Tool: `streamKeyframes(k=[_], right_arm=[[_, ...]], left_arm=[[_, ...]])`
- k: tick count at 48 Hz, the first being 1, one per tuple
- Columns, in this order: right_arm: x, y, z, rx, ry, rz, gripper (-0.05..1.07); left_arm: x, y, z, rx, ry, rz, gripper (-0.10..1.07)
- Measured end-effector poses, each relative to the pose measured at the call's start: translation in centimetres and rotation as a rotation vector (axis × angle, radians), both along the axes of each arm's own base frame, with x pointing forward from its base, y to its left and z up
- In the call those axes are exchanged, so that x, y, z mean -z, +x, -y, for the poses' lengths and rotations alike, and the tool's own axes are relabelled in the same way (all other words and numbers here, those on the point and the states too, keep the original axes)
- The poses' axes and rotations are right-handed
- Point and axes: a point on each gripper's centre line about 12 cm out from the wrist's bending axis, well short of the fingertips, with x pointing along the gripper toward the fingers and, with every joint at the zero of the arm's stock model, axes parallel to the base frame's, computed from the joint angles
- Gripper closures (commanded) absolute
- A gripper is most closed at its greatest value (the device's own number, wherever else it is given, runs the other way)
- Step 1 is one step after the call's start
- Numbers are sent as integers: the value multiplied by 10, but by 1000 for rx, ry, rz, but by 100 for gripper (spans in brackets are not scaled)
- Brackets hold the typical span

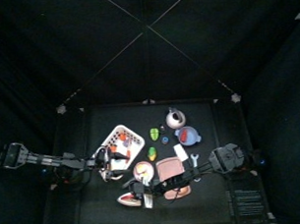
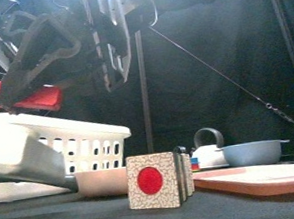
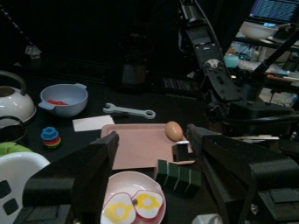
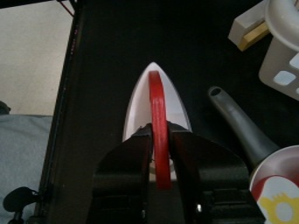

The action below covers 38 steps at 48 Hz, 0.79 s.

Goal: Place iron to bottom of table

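Observation:
The iron (image 4: 138,109) is white with a red handle. My right gripper (image 4: 156,162) is shut on that handle, and the iron's tip points away from the wrist. In the top view the iron (image 1: 130,198) is near the front edge of the black table (image 1: 96,212), left of the middle, with the right arm reaching across to it. I cannot tell whether it touches the tabletop. My left gripper (image 3: 158,188) is open and empty above the table's left middle, near a plate with fried eggs (image 3: 128,197).
A pink cutting board (image 3: 140,144) with an egg (image 3: 174,130), a wrench (image 3: 126,110), a blue bowl (image 3: 62,98) and a kettle (image 3: 12,101) fill the right and back. A white basket (image 2: 47,144) stands toward the back left, and a red-dot cube (image 2: 152,181) stands near the front. The table's edge (image 4: 73,105) runs beside the iron.

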Motion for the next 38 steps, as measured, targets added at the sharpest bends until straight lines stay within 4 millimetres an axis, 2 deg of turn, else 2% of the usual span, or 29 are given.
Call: streamKeyframes(k=[4,10,38], right_arm=[[-1,1,1,4,2,1,30],[-2,2,3,8,4,4,27],[-2,2,4,20,-4,3,27]], left_arm=[[0,0,0,-1,-1,0,0],[0,0,0,-2,-2,0,0],[1,0,0,-2,-2,-5,0]])
